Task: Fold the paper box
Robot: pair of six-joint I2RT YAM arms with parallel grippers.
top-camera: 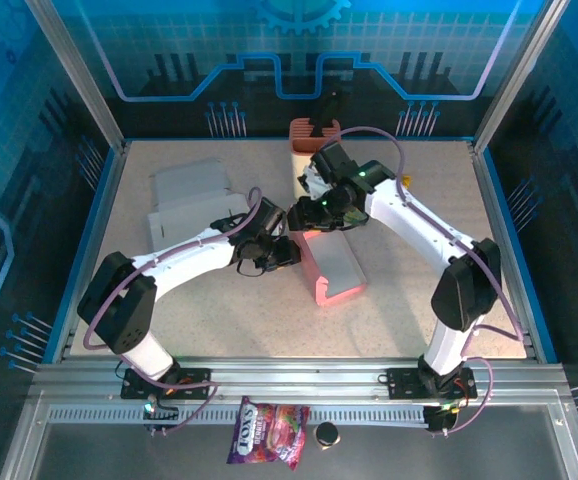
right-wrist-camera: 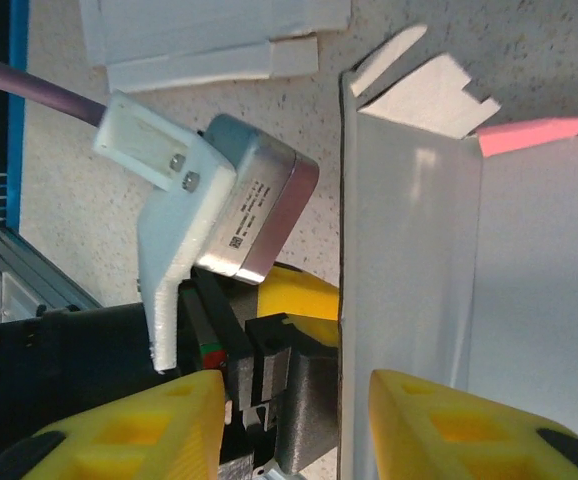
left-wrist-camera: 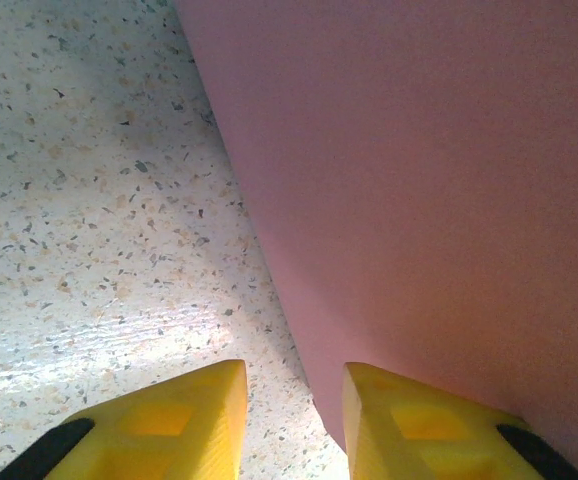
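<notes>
left jaws: spread, paper box point(left-wrist-camera: 419, 200) wall edge at gap | right jaws: spread, astride its white wall

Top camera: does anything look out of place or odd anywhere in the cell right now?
Yes. A purple snack packet and a small dark round object lie on the metal ledge at the near edge, outside the speckled work surface. They look unrelated to the paper box.
</notes>
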